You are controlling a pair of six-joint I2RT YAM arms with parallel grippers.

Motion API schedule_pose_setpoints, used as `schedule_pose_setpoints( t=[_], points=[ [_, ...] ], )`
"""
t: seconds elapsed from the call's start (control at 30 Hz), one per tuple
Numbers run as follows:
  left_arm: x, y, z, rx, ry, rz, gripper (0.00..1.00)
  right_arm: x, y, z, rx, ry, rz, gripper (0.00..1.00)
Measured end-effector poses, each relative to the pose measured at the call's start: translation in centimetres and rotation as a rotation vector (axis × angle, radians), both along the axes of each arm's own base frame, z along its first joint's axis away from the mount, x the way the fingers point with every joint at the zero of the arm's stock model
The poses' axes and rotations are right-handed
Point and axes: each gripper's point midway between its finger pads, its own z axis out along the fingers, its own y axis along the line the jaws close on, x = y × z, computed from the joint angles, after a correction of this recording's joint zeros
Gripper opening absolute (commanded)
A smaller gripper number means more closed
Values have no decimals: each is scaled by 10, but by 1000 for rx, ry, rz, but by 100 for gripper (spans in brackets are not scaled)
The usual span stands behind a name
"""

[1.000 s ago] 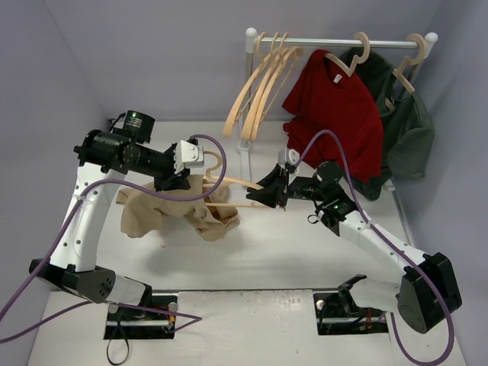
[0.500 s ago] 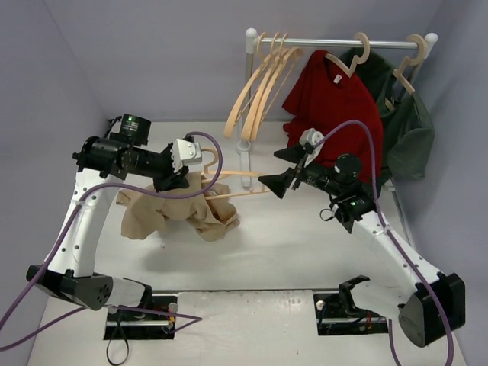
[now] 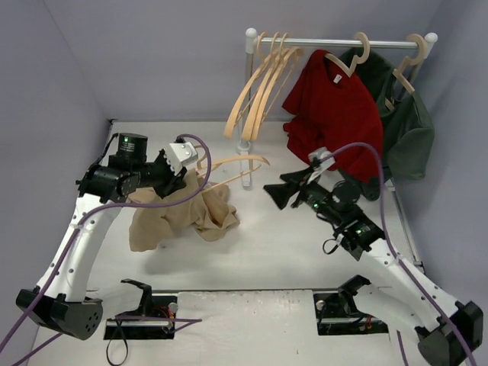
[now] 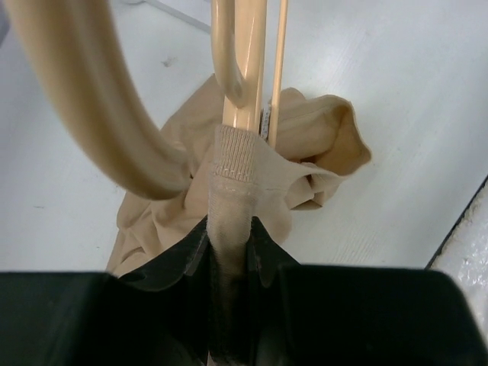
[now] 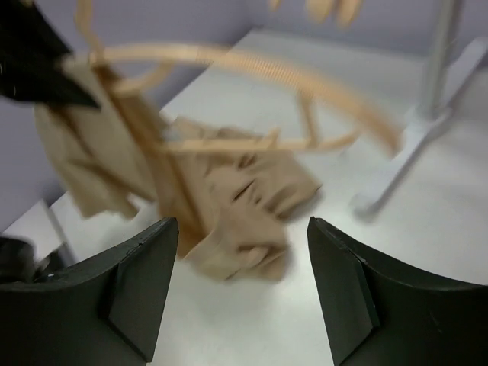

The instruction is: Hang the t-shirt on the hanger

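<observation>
My left gripper (image 3: 178, 177) pinches t-shirt (image 3: 187, 217) collar against hanger (image 3: 238, 162) — anchors neck for threading; right gripper (image 3: 279, 191) gapes empty — free to tug.

The tan t-shirt (image 3: 187, 217) hangs crumpled and bunched, its ribbed collar pulled over one end of the pale wooden hanger (image 3: 232, 162), whose other thin curved arm sticks out bare.

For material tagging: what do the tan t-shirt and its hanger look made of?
The t-shirt: soft matte knit, probably cotton, judging by the ribbed collar and limp wrinkles. The hanger: pale wood with a smooth, slightly glossy finish; no grain visible, so uncertain.
</observation>
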Motion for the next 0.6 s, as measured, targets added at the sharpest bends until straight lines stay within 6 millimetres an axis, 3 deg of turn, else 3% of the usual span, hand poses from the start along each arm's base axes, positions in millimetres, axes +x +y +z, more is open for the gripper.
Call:
schedule_pose_setpoints(
  t=[0.1,0.27,0.6],
  points=[
    [1,1,13,-30,-43,33,0,-21,32,-39,-27,133,40,64],
    [-2,1,25,-65,-65,69,0,-33,67,-82,-30,275,-6,66],
    [-12,1,25,-98,-53,95,0,-6,95,-127,-27,352,-196,63]
  ],
)
